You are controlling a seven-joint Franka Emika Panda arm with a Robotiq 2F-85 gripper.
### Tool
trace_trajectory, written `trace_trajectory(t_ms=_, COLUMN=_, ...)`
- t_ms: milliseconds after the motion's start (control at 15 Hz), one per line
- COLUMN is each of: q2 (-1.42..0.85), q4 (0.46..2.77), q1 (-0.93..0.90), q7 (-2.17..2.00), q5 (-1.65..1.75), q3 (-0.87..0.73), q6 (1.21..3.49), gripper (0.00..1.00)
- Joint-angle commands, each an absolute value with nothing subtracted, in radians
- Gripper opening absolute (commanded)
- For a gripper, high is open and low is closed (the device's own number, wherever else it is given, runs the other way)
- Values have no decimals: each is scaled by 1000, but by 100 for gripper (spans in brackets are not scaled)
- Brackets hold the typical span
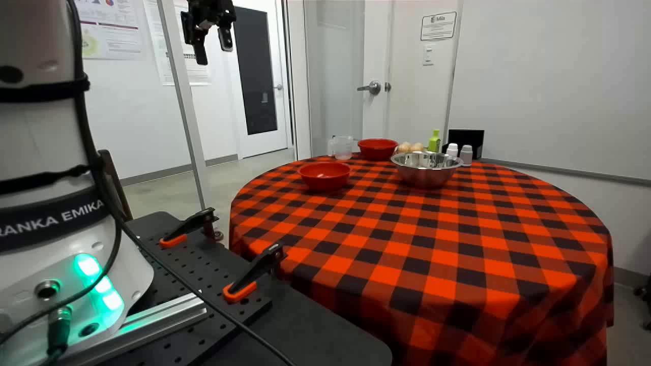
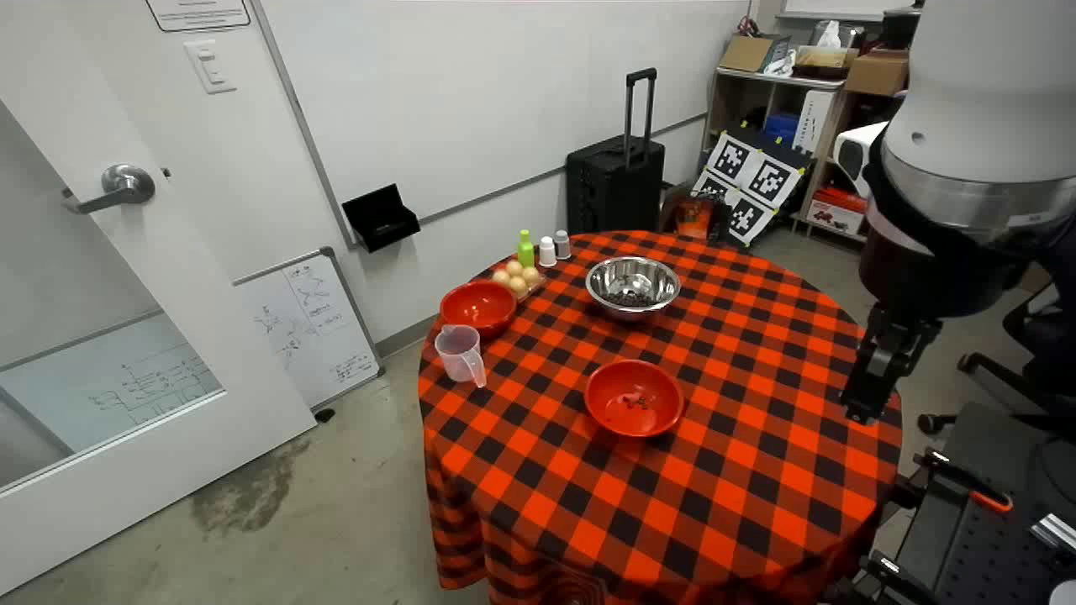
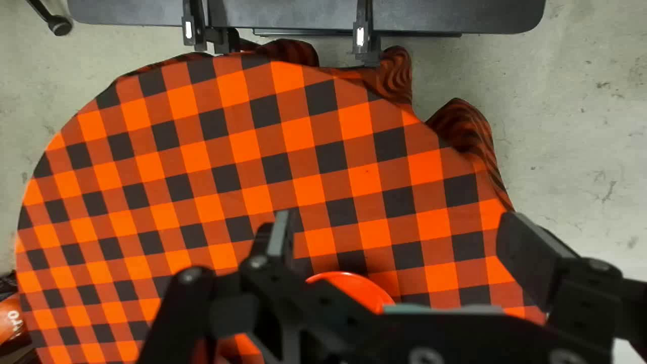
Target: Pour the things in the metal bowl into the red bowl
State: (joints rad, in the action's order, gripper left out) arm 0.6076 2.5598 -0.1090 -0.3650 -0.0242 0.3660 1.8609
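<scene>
The gripper (image 1: pixel 214 54) is held well above the desk (image 2: pixel 756 470), its fingers (image 3: pixel 528 258) spread wide and only air enclosed between them. The metal bowl (image 2: pixel 635 273) and the red bowl (image 2: pixel 635 374) are set on the desk, well below the gripper, in both exterior views. Dark bits (image 2: pixel 629 299) are revealed inside both bowls only in an exterior view; in the wrist view, part of a red bowl (image 3: pixel 359 285) is seen, partly hidden behind the gripper.

- My Panda arm (image 1: pixel 35 132) rises upright from its base (image 1: pixel 128 256), green lights (image 1: pixel 87 265) glowing.
- My Robotiq gripper (image 1: pixel 213 52) hangs in the air, pointing down.
- My two fingers (image 3: pixel 525 258) stand wide apart.
</scene>
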Motion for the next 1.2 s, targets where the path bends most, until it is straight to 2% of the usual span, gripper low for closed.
trace_trajectory(t_ms=0, q2=602, q4=2558, q1=-133, q7=-377, q5=-12, q3=345, q6=1860, gripper=100)
trace_trajectory(t_ms=533, q2=548, q4=2542, q1=-123, q7=-349, q5=-7, q3=310, q6=1894, gripper=100)
trace_trajectory(t_ms=1133, q2=300, q4=2429, q1=-10, q7=-421, q5=146, q3=264, q6=2141, gripper=100)
